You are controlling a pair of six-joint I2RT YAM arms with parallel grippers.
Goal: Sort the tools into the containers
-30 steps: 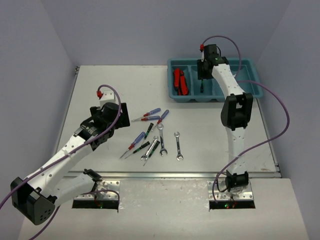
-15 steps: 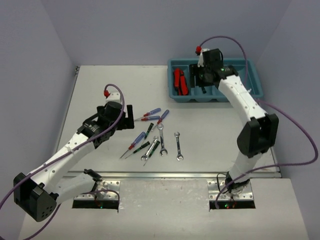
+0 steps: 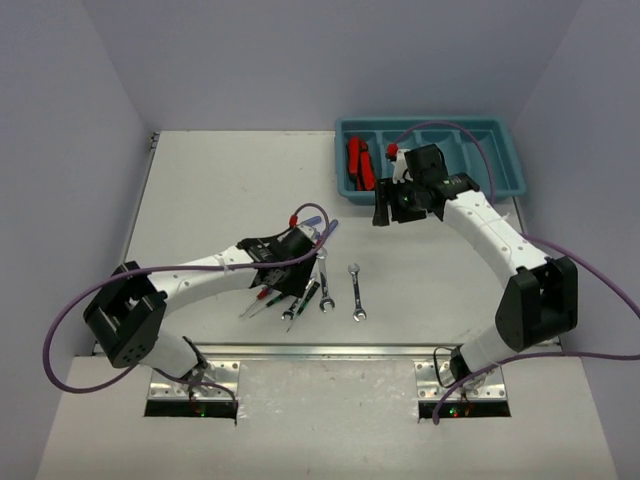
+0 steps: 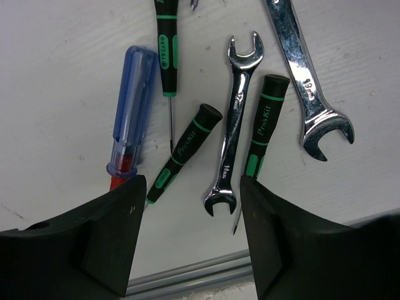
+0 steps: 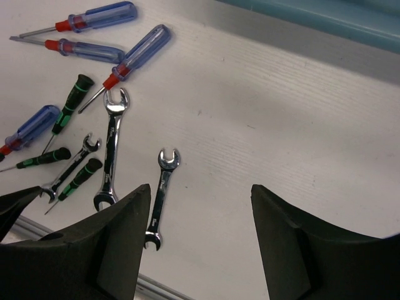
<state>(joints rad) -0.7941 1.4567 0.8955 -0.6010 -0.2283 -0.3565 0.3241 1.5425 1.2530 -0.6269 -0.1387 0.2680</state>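
ok, left pincer (image 4: 190, 209) was spread wide and empty over green-black screwdrivers (image 4: 187, 140) and a small wrench (image 4: 234, 119) on the table (image 4: 56, 75). right pincer (image 5: 200, 228) was wide too, empty, near the tray (image 3: 505, 165). red knives (image 3: 360, 163) lay in its leftmost compartment.

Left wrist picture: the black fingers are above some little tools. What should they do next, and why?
Probably ease straight down. The left fingers are open and hold nothing, and the short black-and-green screwdriver and the small silver open-end wrench lie between them on the white table.
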